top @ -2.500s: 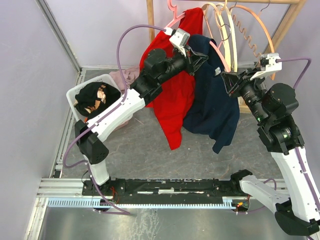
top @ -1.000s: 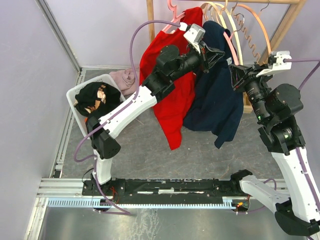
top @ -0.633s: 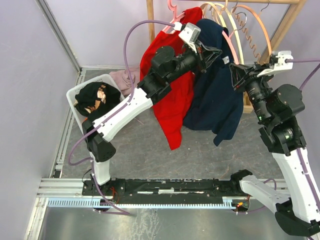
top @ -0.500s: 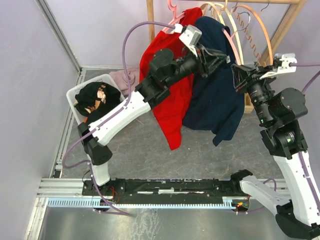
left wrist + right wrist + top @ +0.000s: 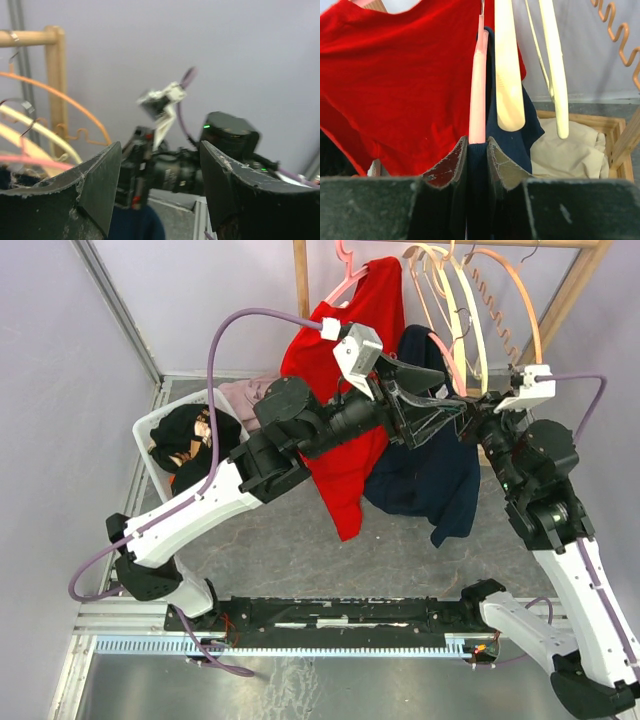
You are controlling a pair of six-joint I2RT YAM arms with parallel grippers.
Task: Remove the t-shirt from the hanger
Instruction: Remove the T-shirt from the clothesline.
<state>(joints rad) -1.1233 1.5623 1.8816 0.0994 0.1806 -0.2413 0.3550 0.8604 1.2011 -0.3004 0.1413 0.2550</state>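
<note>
The red shirt (image 5: 345,475) hangs at left on the wooden rack (image 5: 300,275). The left tool (image 5: 160,147) stands released, jaws apart with nothing between them, just beside the navy t-shirt (image 5: 430,475), which hangs on the pink hanger (image 5: 479,75). The right tool (image 5: 477,142) is clenched on a fold of the navy t-shirt at the hanger's arm. The step in hand appears to be freeing a shoulder. The next move likely requires the left tool to take hold of the cloth and draw it off the hanger.

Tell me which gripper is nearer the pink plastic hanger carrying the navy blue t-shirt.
Right. The right gripper pinches the navy blue t-shirt directly under the pink plastic hanger; the left gripper is open beside it, gripping nothing.
</note>
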